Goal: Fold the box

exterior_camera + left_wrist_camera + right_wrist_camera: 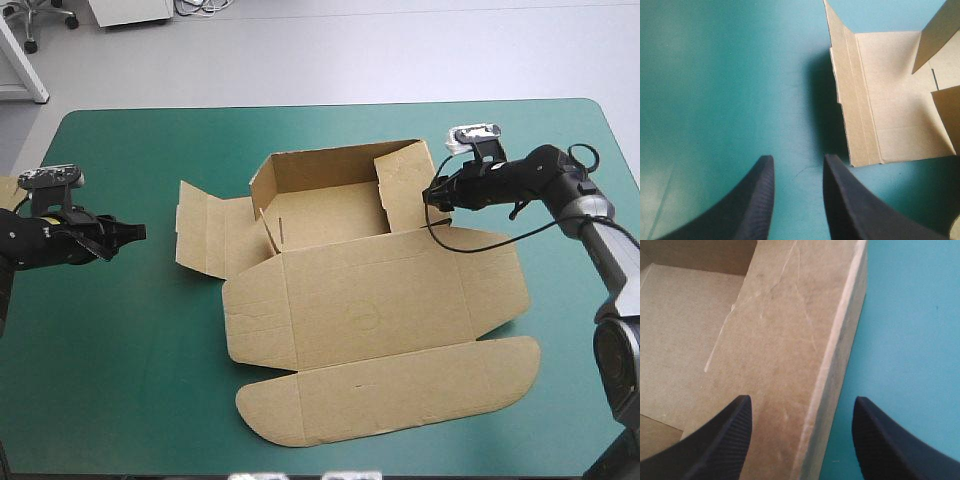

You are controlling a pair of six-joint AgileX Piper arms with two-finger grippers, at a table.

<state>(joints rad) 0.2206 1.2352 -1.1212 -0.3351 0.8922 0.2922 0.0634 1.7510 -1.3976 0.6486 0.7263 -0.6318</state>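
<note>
Box (370, 300) at middle of desk (120, 380), far walls up, lid (390, 400) flat toward near edge. Right gripper (432, 190) fingers apart, straddling right wall (790, 340). Left gripper (135, 232) fingers slightly apart, empty, short of left flap (200, 235). Risk: one-sided squeeze slides box or buckles wall, since left side is unbraced.

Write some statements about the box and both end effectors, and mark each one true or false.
1. The right end effector is open, one finger on each side of a raised wall of the box. True.
2. The left end effector grips the box. False: it is open over the teal-green cover, apart from the box.
3. The lid lies flat on the cover. True.
4. Every side wall stands upright. False: the left side panel lies nearly flat.
</note>
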